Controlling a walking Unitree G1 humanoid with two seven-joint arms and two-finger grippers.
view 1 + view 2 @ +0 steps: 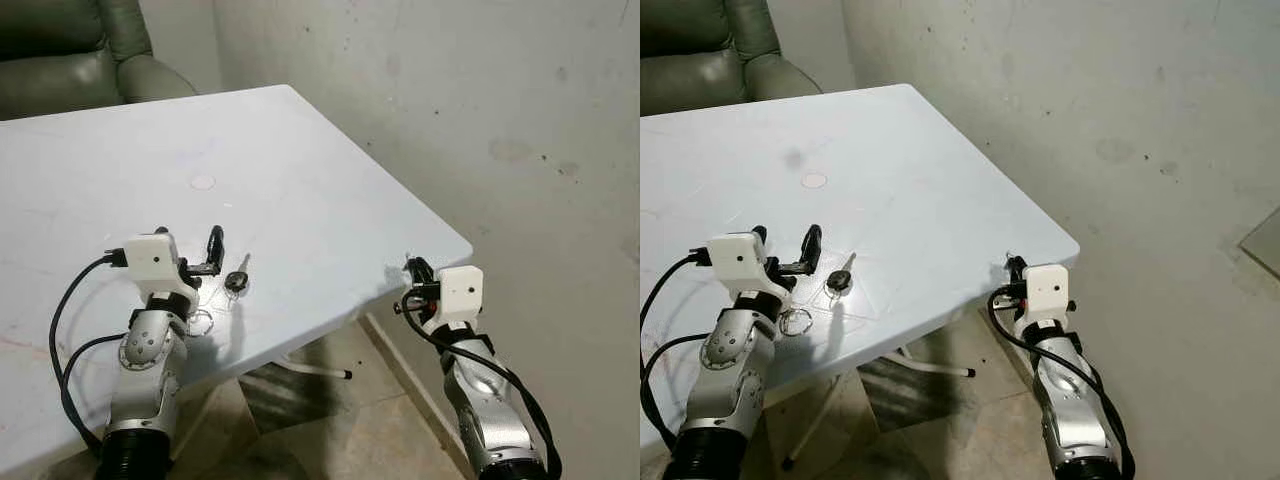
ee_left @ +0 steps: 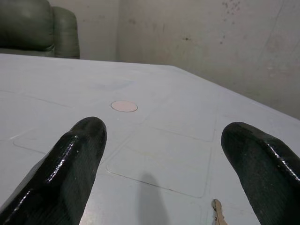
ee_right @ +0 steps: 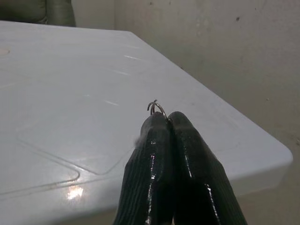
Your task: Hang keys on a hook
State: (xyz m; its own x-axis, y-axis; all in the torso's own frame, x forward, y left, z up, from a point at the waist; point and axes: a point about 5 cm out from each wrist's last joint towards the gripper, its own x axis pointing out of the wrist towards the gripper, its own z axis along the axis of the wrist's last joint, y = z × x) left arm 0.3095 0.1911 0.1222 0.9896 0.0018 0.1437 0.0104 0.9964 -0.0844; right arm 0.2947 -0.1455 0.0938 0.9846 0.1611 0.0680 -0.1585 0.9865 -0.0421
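Over the near-left part of the white table, the left gripper is hovering with its two black fingers spread wide, nothing between them. Just beside it, toward the table's middle, the key is lying flat on the tabletop: a small dark head with a short pale metal blade pointing away from the robot. A thin wire ring is resting on the table close under the left gripper, and it may be a loose key ring, though it is too faint to be sure. Far behind the table, a green armchair is standing against the wall. At the table's near-right corner, the right gripper is hanging just off the edge with its fingers pressed together, pinching a small curved metal hook whose loop is sticking up above the tips.
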